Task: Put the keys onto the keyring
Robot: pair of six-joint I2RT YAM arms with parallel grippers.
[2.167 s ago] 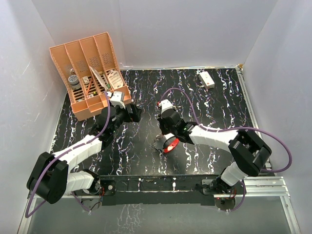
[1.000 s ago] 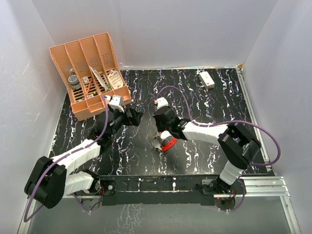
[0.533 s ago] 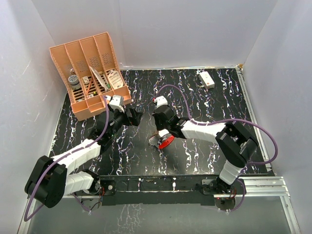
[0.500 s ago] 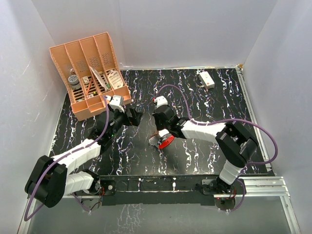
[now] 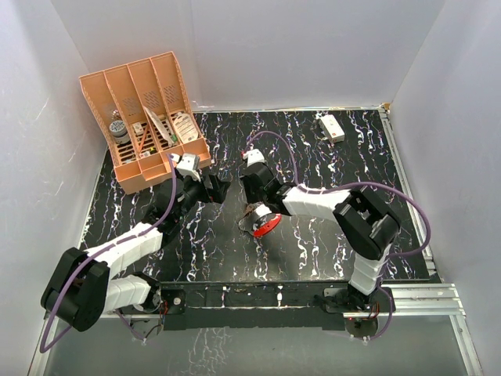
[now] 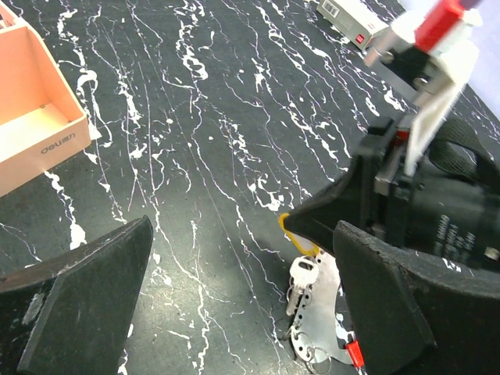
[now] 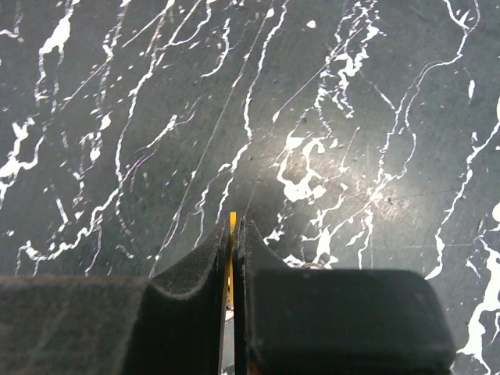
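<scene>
Change: right gripper point(image 5: 254, 213) is sitting further left than two seconds ago, with the keys point(image 6: 312, 301) and keyring point(image 5: 268, 226) shifted along.
Jaws: right ones are clenching a thin yellow piece point(image 7: 231, 250); left gripper point(image 6: 242, 226) is hanging spread, empty.
Keys: flat, silvery, lying bunched beside the red curved keyring, mid-surface.
Surface point(image 5: 313, 157): black, white-veined, glossy; white walls point(image 5: 297, 47) are enclosing it.

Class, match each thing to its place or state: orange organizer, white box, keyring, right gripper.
1 orange organizer
2 white box
3 keyring
4 right gripper

a shut on a yellow piece
b far right of the table
c far left corner
d mid-table, by the keys

Pairs: 1-c, 2-b, 3-d, 4-a
</scene>
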